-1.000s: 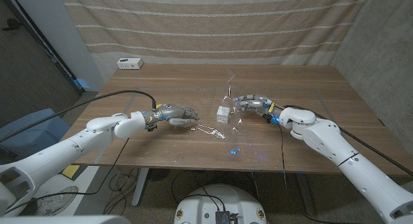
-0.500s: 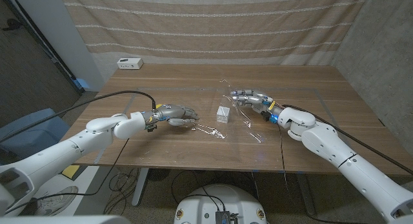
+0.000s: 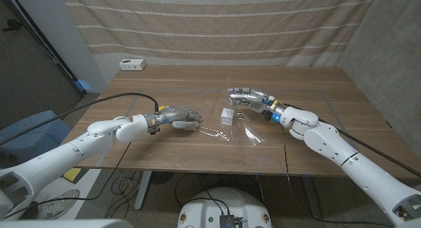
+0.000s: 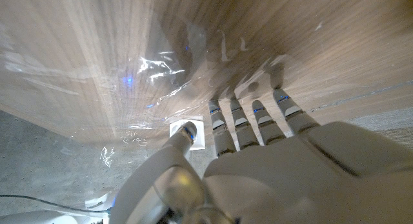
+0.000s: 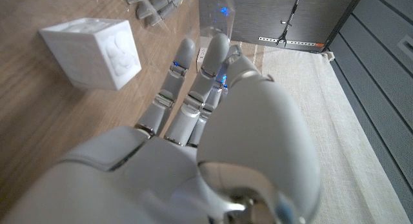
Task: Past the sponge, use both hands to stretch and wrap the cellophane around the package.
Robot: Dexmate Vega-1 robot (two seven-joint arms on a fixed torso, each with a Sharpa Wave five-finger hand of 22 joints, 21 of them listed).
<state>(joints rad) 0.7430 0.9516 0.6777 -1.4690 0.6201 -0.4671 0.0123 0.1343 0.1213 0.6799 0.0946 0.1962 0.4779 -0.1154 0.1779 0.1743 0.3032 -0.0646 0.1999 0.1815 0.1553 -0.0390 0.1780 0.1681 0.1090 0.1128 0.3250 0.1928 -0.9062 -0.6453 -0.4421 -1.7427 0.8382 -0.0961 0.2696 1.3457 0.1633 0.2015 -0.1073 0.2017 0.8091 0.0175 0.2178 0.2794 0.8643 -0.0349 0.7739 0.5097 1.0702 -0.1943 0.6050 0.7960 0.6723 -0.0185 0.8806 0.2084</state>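
Package (image 3: 227, 115) (small white cube) sits upright on the wooden desk (image 3: 164, 80) about mid-desk, between the two hands. Cellophane (image 3: 227, 131) lies crinkled on the desk, running from the left hand across in front of the package to a patch near the right arm; the package's base looks to sit at the sheet's edge, cannot tell if it is on it.

Left hand (image 3: 180, 116) is low over the desk left of the package, fingers (image 4: 258, 117) extended and slightly apart, tips pressing on the cellophane in the left wrist view; package shows just past the thumb there. No pinch visible.

Right hand (image 3: 248, 97) hovers right of and slightly behind the package, apart from it, fingers (image 5: 193, 79) nearly closed and pointing toward the left. A clear strip of film appears at its fingertips in the right wrist view, but whether it is pinched cannot be told.

White box (image 3: 132, 64) at the far left corner of the desk.
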